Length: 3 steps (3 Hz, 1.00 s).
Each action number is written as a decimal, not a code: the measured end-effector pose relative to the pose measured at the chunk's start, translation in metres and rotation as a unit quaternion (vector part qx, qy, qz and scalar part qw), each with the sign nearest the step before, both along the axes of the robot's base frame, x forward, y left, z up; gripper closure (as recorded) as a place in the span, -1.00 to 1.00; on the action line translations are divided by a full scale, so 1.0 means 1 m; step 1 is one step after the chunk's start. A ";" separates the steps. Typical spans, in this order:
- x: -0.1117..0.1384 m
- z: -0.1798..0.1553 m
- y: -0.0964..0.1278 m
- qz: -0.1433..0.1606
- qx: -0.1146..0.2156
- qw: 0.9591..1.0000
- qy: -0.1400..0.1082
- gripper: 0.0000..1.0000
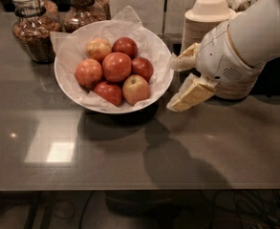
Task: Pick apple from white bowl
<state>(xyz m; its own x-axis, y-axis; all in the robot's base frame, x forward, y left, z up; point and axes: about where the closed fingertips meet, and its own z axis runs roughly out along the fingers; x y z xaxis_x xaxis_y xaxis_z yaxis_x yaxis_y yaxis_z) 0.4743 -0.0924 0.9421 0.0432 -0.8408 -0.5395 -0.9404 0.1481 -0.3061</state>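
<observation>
Gripper point(178, 84) centre right of frame, fingers spread apart, empty, just beside bowl point(62, 87) right rim. Apples point(116, 67) piled in bowl, upper centre.

- A white bowl point(62, 86) sits on the bench point(130, 156), holding red apples point(116, 67).
- The claw point(175, 85) hangs just beside the bowl's rim, fingers apart, empty.

Far left, a glass jar point(32, 30) of brown snacks, and a second jar point(82, 6) just right of it, on the grey table point(130, 151). Far right, a stack of tan bowls point(209, 13) stands just behind the gripper point(180, 82).
</observation>
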 end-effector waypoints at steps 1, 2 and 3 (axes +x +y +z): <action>0.005 -0.008 0.016 0.020 0.005 1.000 0.001 -0.60; 0.009 -0.009 0.024 0.031 0.012 0.999 0.001 -0.86; 0.000 0.004 0.010 0.027 -0.004 1.000 0.001 0.90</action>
<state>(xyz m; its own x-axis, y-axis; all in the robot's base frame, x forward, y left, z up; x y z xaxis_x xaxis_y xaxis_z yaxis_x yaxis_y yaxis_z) 0.4746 -0.0828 0.9457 0.0882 -0.8411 -0.5337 -0.9478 0.0940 -0.3047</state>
